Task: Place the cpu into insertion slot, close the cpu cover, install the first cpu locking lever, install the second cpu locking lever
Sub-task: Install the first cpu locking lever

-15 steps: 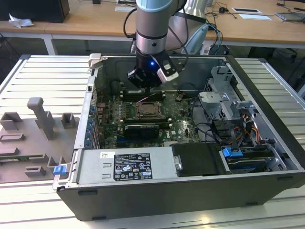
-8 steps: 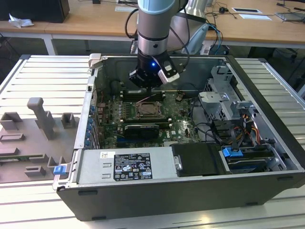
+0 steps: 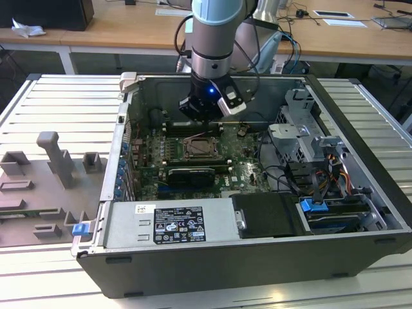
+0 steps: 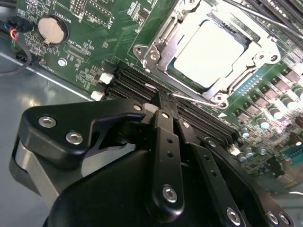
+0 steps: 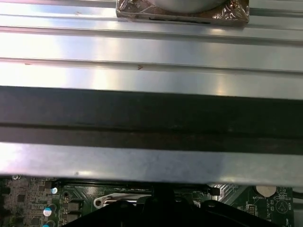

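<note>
While the case (image 3: 257, 251) lies open on the ribbed table (image 3: 58, 103) | board (image 4: 94, 42) green, memory slots (image 4: 137, 80) beside socket | gripper (image 4: 161, 97) low over those slots, fingers pressed together, nothing between them | cover (image 4: 161, 35) down on slot (image 4: 265, 56) | cpu (image 4: 208, 52) seated inside, pale face up | lever (image 4: 194, 99) near fingertips

Even, bright room light falls on my exterior view, though the computer case (image 3: 257, 212) interior sits in shade. In my second wrist view the cpu (image 4: 210, 52) glares nearly white, and my gripper (image 4: 163, 111) looms dark and soft up close. Broad glare streaks the metal panel (image 5: 151, 52) in my first wrist view.
</note>
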Controlling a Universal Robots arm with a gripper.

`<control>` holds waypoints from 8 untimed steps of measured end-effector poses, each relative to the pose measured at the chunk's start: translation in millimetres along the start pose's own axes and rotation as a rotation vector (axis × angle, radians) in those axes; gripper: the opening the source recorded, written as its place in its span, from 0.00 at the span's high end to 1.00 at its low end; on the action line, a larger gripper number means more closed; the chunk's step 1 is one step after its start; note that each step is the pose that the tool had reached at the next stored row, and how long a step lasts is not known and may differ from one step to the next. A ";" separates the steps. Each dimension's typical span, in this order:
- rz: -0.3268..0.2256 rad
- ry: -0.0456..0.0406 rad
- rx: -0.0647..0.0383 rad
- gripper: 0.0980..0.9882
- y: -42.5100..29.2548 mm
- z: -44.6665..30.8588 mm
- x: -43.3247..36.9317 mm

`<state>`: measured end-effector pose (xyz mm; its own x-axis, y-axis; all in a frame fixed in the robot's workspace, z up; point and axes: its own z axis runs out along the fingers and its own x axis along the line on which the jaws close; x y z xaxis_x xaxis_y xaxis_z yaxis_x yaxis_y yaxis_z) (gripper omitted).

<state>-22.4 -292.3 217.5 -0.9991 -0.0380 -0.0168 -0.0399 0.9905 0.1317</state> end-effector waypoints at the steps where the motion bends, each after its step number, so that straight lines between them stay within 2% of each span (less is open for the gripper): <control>1: 0.002 -0.0003 0.000 0.99 -0.3 2.2 -0.9; 8: 0.007 -0.0012 0.001 0.99 -1.4 9.9 -3.5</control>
<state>-18.6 -292.2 207.6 -0.9994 -0.0307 -0.0171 -0.0327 0.9909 0.1307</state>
